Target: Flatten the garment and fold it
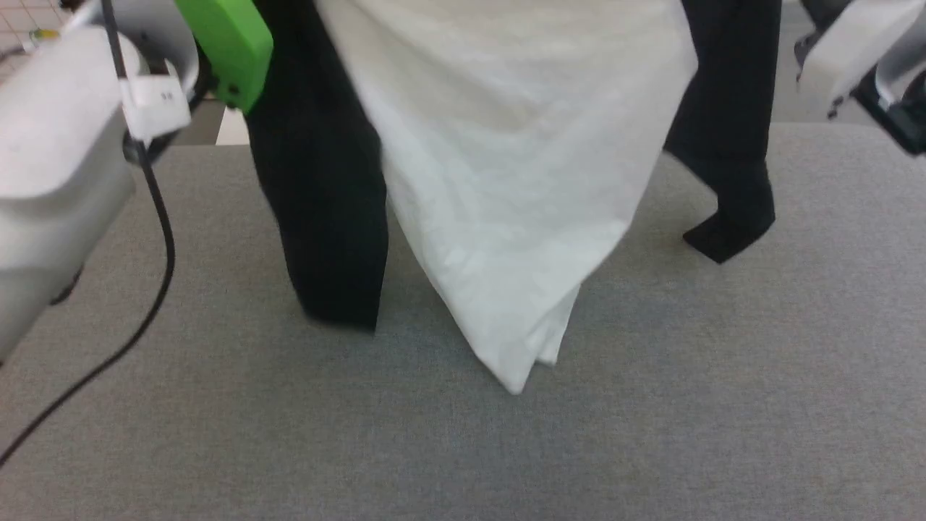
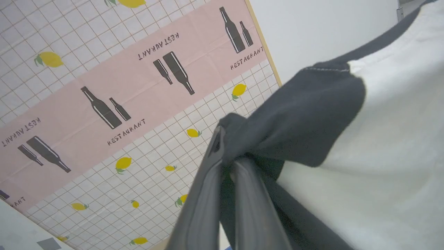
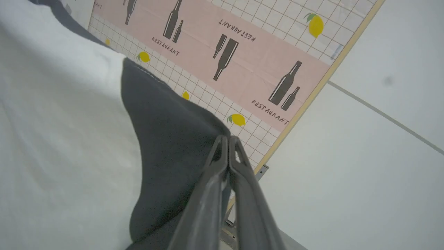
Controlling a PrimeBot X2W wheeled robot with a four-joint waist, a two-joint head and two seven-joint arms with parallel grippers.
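The garment [image 1: 506,166] hangs in the air above the grey table [image 1: 651,434], its white body tapering to a point low in the middle. One black sleeve [image 1: 325,217] drops at the left and another [image 1: 731,188] at the right, its cuff bent. In the left wrist view my left gripper [image 2: 227,152] is shut on a bunch of the garment's black shoulder cloth [image 2: 298,118]. In the right wrist view my right gripper [image 3: 227,139] has its fingers pressed together at the edge of the other black shoulder [image 3: 166,139], pinching the garment.
My pale left forearm [image 1: 58,145], with a green part [image 1: 224,43] and a black cable [image 1: 163,239], fills the upper left. The right arm [image 1: 861,51] sits at the upper right. A lemon-and-bottle patterned wall panel [image 2: 104,104] stands behind.
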